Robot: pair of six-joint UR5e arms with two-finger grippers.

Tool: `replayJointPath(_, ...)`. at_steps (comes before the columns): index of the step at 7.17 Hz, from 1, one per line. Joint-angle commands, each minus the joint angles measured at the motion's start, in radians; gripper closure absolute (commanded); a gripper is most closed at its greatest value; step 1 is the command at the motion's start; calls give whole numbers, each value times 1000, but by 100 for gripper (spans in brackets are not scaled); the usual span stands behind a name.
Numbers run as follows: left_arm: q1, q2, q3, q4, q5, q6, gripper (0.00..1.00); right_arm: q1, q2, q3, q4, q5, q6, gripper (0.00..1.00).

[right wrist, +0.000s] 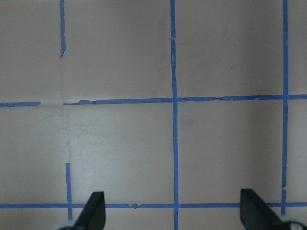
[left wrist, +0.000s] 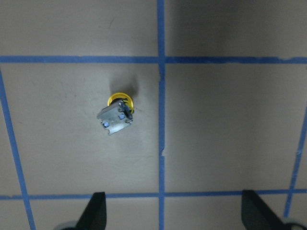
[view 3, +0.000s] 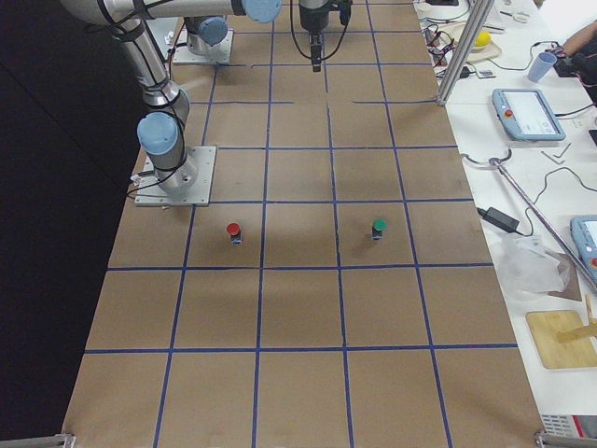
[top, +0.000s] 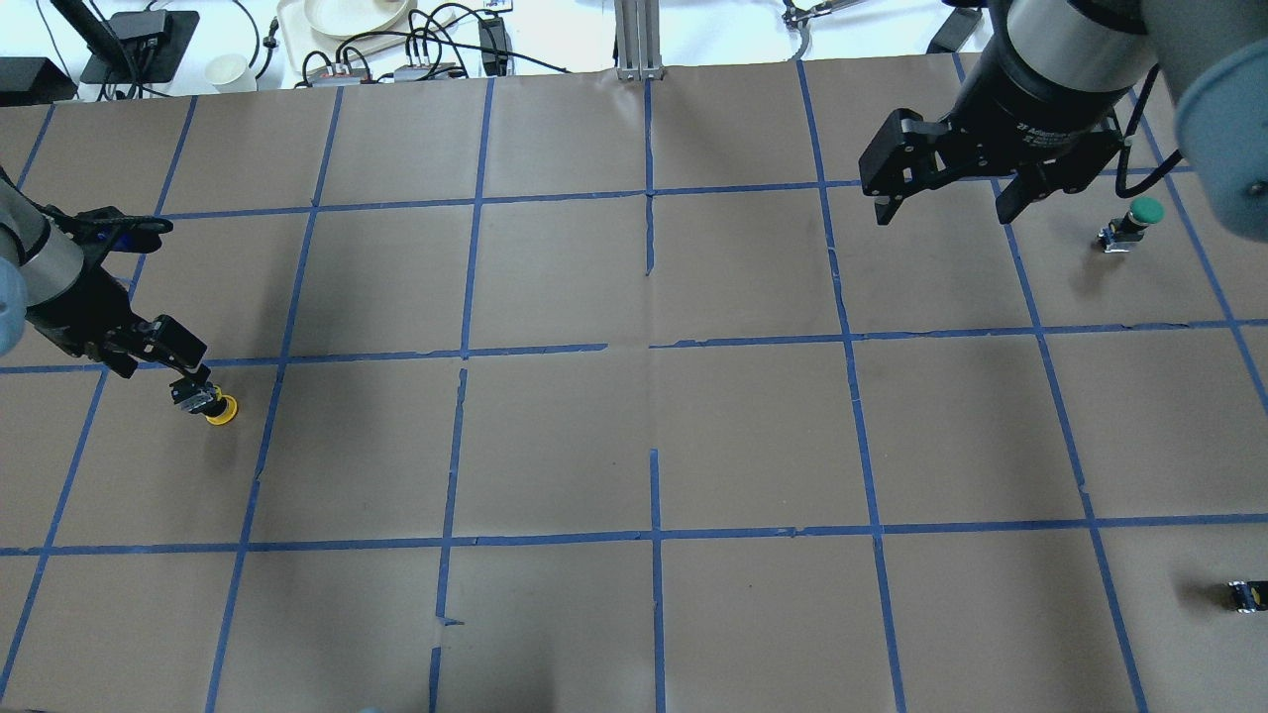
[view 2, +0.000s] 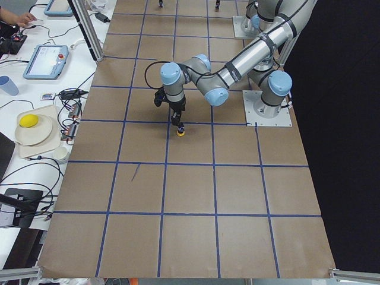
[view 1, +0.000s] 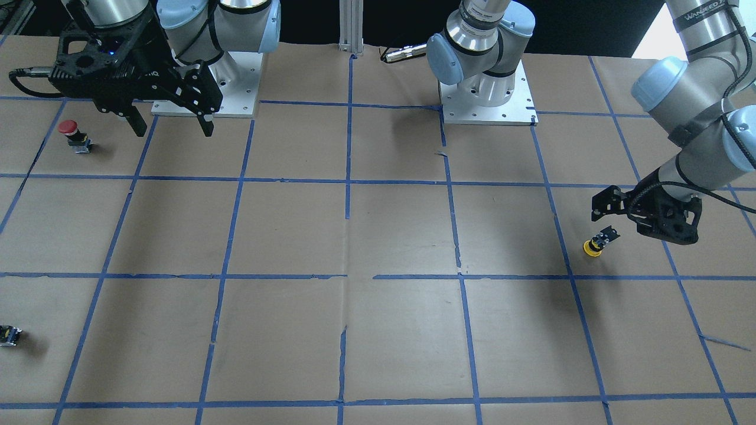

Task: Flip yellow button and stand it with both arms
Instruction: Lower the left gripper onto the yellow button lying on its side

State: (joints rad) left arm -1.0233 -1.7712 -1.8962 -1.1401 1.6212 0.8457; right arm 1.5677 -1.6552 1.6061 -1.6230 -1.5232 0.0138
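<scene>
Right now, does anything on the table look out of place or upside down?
Yes. The yellow button is upside down: its yellow cap lies on the paper and its grey block points up. It lies apart from the open left gripper.

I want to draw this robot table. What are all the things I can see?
yellow button: one, yellow cap, cap down under the left gripper
red button: one, red cap, near the right arm's base
green button: one, green cap, beside the right gripper
table: one, brown, blue tape grid
left gripper: one, black, open
right gripper: one, black, open, empty
</scene>
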Motion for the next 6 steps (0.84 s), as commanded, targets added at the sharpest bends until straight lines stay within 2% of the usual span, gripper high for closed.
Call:
replayJointPath(1, 0, -19, 0, 28, 2, 186, 1, 0, 0, 0, 0, 0, 0, 0)
replayJointPath(3, 0, -28, 0, 48, 3, 405, 2, 0, 0, 0, 2, 0, 0, 0)
replayJointPath(5, 2, -82, -6, 112, 5, 603, 2, 0, 0, 0, 2, 0, 0, 0)
replayJointPath(6, 2, -91, -7, 121, 3, 610, 2, 0, -2, 0, 2, 0, 0, 0)
